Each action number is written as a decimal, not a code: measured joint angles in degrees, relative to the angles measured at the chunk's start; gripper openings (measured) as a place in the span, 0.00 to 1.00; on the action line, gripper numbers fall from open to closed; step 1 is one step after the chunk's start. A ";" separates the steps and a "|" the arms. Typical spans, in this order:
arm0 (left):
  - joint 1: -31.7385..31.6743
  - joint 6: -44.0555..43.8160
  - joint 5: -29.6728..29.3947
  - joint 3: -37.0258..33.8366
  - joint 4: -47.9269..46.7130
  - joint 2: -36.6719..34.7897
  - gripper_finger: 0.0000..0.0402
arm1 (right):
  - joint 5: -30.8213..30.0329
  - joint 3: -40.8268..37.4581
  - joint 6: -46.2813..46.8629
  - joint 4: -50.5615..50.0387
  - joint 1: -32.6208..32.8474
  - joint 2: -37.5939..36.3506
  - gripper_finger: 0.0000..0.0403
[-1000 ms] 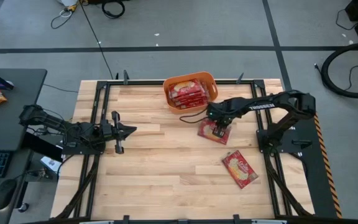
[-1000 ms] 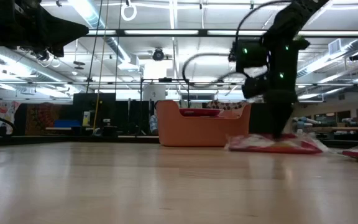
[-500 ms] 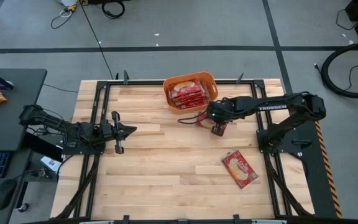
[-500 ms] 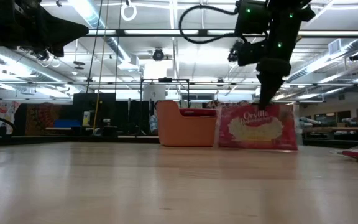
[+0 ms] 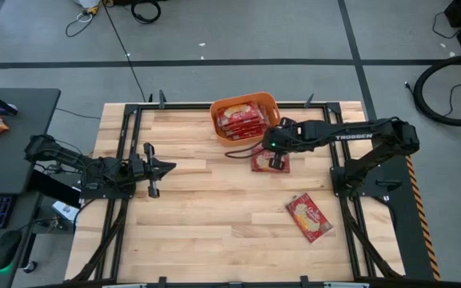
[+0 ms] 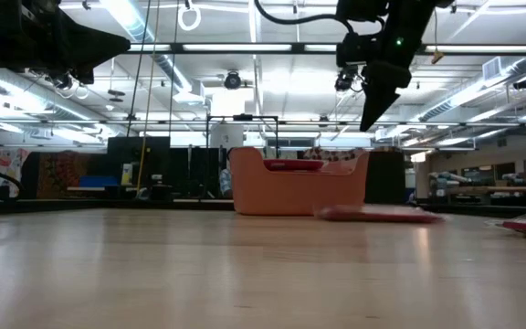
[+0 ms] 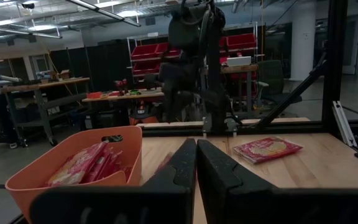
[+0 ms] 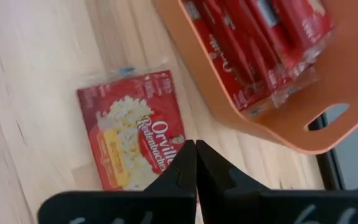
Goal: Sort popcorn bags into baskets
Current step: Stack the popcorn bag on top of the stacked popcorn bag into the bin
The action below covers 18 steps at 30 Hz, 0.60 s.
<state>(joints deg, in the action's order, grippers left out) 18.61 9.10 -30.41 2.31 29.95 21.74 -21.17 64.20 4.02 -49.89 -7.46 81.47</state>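
A red popcorn bag (image 5: 259, 163) lies flat on the table just near of the orange basket (image 5: 245, 118); it also shows in the low view (image 6: 377, 214) and the right wrist view (image 8: 135, 137). My right gripper (image 5: 276, 159) is shut and hangs above this bag, well clear of it in the low view (image 6: 370, 119). A second bag (image 5: 309, 217) lies flat toward the near right. Several bags (image 8: 253, 37) fill the basket (image 8: 278, 124). My left gripper (image 5: 162, 168), shut, waits at the table's left.
The basket stands at the far edge's middle, and its near wall (image 6: 290, 194) is close to the fallen bag. The right arm's base (image 5: 366, 180) stands at the right edge. Bare wood (image 5: 206, 216) stretches across the middle and near side.
My right gripper rose from the table with the bag and carried it a little toward the basket. Half a second ago the bag hung upright below the fingers. Now it has fallen flat on the table, closer to the basket, and the gripper has gone on rising without it.
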 joint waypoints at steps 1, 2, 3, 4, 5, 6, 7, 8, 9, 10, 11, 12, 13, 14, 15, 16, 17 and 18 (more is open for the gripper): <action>-0.02 0.00 0.00 0.00 0.02 0.00 0.05 | 0.06 0.17 -0.10 0.21 0.00 -0.04 0.00; -0.02 0.00 0.00 0.00 0.02 -0.02 0.05 | 0.69 0.18 -0.03 0.25 -0.06 -0.04 0.00; -0.01 0.00 0.00 0.00 0.00 -0.01 0.05 | 2.27 0.12 0.32 0.18 -0.24 -0.04 0.00; 0.00 0.00 0.02 0.00 0.01 0.00 0.05 | 3.81 -0.13 0.78 0.29 -0.46 -0.04 0.01; -0.02 -0.02 0.00 0.00 0.02 -0.01 0.05 | 4.69 -0.49 1.34 0.17 -0.62 -0.04 0.02; -0.01 -0.02 0.00 0.00 0.00 -0.01 0.05 | 5.44 -0.90 1.82 -0.50 -0.67 -0.04 0.03; 0.00 -0.01 0.01 0.00 0.00 0.00 0.05 | 5.74 -1.52 2.64 -1.46 -0.68 -0.04 0.06; 0.00 -0.02 0.00 0.00 0.02 -0.02 0.05 | 5.76 -2.17 3.82 -2.59 -0.68 -0.04 0.09; -0.01 -0.14 0.00 0.00 0.01 -0.01 0.05 | 5.80 -3.01 5.17 -3.32 -0.64 -0.04 0.11; 0.00 -0.79 0.00 0.00 0.00 -0.01 0.05 | 5.92 -4.20 6.45 -3.52 -0.29 -0.07 0.14; -0.01 -1.20 0.02 0.00 0.01 0.00 0.05 | 6.15 -5.48 7.43 -3.54 0.40 -0.07 0.17; -0.01 -1.39 0.02 0.00 0.00 -0.01 0.05 | 6.33 -6.96 7.88 -3.48 1.37 -0.07 0.20; 0.00 -1.42 0.02 0.00 0.00 0.00 0.05 | 6.28 -8.59 7.96 -2.91 2.64 -0.07 0.22; 0.00 -1.38 0.00 0.00 0.00 -0.02 0.05 | 5.63 -10.18 7.93 -1.92 4.08 -0.07 0.24; 0.00 -1.24 0.02 0.00 0.00 -0.01 0.05 | 4.09 -11.67 7.91 -0.99 5.50 -0.06 0.26; -0.01 -1.19 0.00 0.00 0.00 -0.02 0.05 | 2.64 -13.17 7.88 -0.15 6.84 -0.07 0.28; -0.01 -1.20 0.01 0.00 0.00 -0.02 0.05 | 1.56 -14.68 7.86 0.97 8.01 -0.07 0.30; -0.01 -1.20 0.01 0.00 0.00 0.00 0.05 | 1.03 -16.15 7.67 2.25 9.06 -0.07 0.31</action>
<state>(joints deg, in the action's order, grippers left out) 18.60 7.90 -30.40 2.31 29.95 21.74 -20.14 48.04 11.69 -47.64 1.60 81.41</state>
